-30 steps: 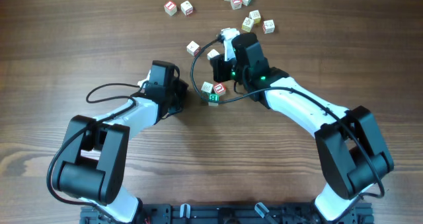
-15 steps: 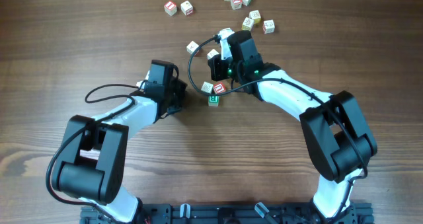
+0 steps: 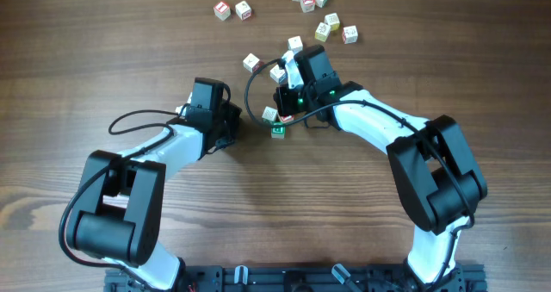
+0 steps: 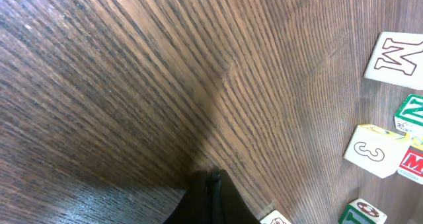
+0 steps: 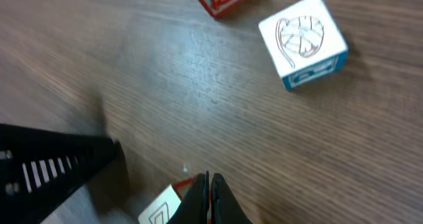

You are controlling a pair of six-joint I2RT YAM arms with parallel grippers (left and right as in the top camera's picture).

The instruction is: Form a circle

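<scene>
The left arm (image 3: 164, 150) lay bent low over the table (image 3: 103, 59), its forearm running up and to the right. The left gripper (image 4: 213, 179) had its fingers pressed together on nothing, with the tips over bare wood. The right arm (image 3: 379, 128) reached in from the other side, elbow raised and wrist turned down near the middle of the table. The right gripper (image 5: 209, 184) was also pressed together and empty. Its wrist view showed the tips just beside a red-lettered cube (image 5: 164, 207); whether they touched it could not be told.

Fourteen cubes (image 3: 250, 63) could be counted from overhead, and they formed no ring. Two sat at the upper left, three at the top edge, three a little lower to the right, and three lay loosely around the right wrist. The last three were clustered between the two grippers: a pale cube (image 3: 269, 114), a green-lettered cube (image 3: 278, 130), and the red-lettered one, half hidden under the right gripper. A black cable (image 3: 251, 90) looped beside them.

Compared with a second earlier, the right arm had swung left, its elbow nearer the middle of the table. Its gripper had moved in over the cluster, uncovering a cube at the wrist (image 3: 295, 44) that had been hidden. The left arm had barely shifted, and the cubes lay where they had been.
</scene>
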